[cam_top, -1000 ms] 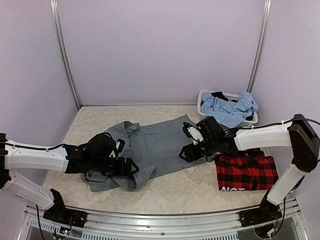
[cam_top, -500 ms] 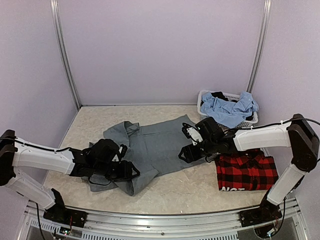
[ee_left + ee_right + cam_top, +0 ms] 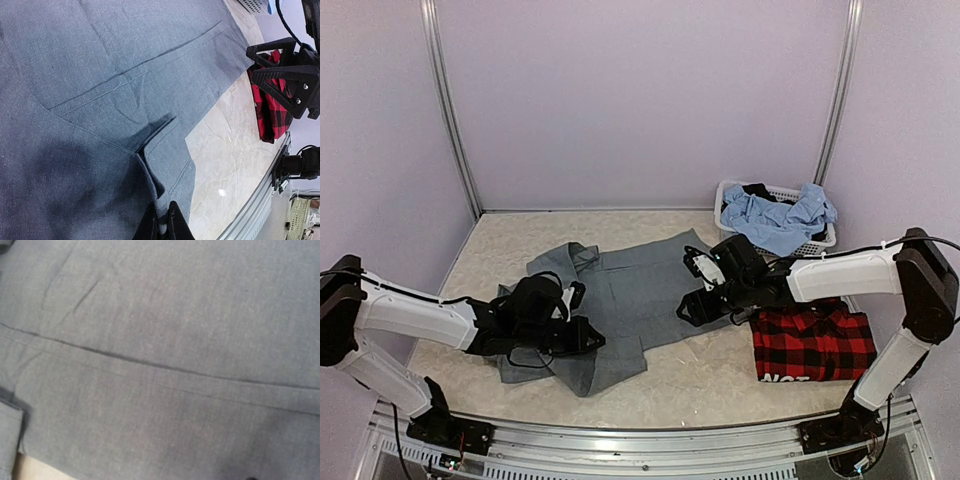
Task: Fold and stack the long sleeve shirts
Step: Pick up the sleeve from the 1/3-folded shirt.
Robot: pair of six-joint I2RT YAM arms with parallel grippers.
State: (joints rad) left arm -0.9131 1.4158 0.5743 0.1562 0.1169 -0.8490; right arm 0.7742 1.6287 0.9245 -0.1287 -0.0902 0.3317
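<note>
The grey shirt lies spread over the middle of the table, collar to the left. My left gripper sits low at its near edge. In the left wrist view the left gripper is shut, pinching a small fold of the grey shirt. My right gripper hovers over the shirt's right side with its fingers spread open; the right wrist view shows only grey cloth. The red-and-black plaid shirt lies folded at the right, beside the right arm, and also shows in the left wrist view.
A white basket holding light blue clothes stands at the back right. A metal rail runs along the table's near edge. Purple walls close in the left, back and right.
My left gripper has slid right along the grey shirt's near edge and closed on the cloth, dragging the near flap rightward. The right arm has not moved.
</note>
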